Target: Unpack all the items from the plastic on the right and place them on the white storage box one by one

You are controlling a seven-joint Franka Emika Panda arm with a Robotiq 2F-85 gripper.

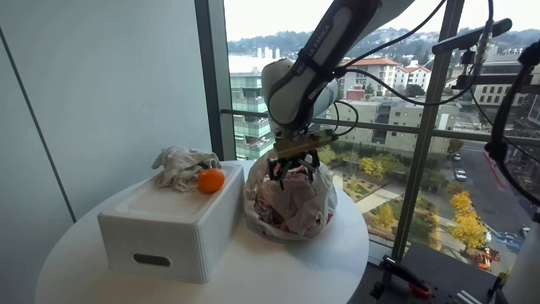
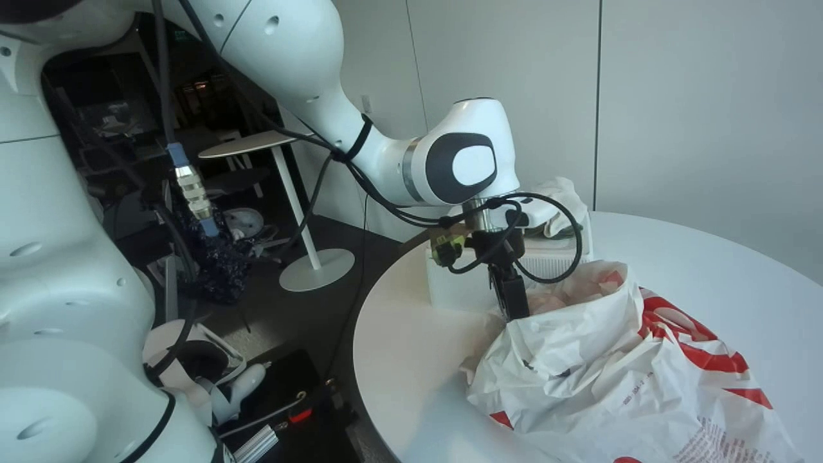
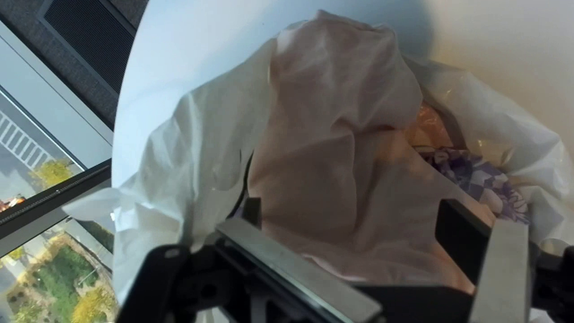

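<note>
Observing claw [image 3: 356, 222] over mouth of bag [image 2: 630, 373] with jaws wide apart. Seeing pinkish cloth [image 3: 318, 175] in bag below claw; seeing orange item [image 1: 211, 180] and pale cloth [image 1: 181, 166] on box [image 1: 168, 236] beside claw.

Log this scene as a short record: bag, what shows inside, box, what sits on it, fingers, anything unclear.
bag: white and red plastic, mouth open, on the table
in bag: pink cloth, purple patterned item
box: white, beside the bag
on box: pale cloth, orange
fingers: spread apart, at the bag's mouth
unclear: whether the fingers touch the pink cloth
</note>
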